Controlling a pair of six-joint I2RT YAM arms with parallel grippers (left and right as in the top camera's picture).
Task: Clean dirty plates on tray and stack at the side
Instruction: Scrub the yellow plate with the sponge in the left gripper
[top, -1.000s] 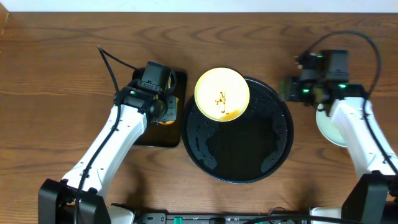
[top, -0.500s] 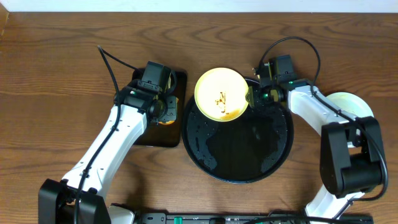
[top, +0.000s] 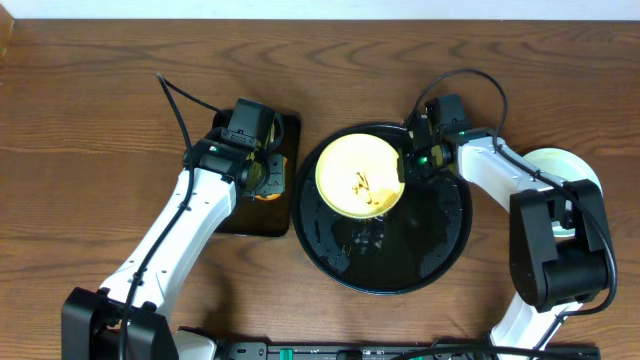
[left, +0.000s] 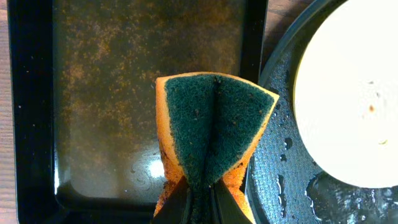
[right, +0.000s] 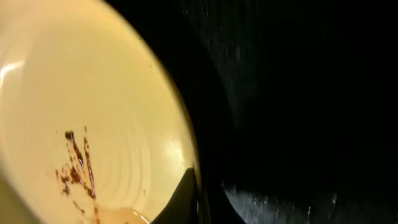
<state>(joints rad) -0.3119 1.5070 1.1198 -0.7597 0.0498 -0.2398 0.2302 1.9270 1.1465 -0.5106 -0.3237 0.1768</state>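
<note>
The right claw (top: 405, 163) is pinched on the right rim of the yellow plate (top: 358, 175) (the wrist view shows one finger inside the rim and one outside). The plate is streaked with brown sauce and sits in the upper left part of the round black tray (top: 400, 272), whose floor is wet. The left claw (left: 200, 204) is clamped on a folded sponge (left: 214, 124), teal over orange, over the rectangular tray (left: 106, 81) just left of the round one. Another pale plate (top: 560, 165) rests on the worktop (top: 90, 150) at the right, partly behind the right arm (top: 500, 170).
</note>
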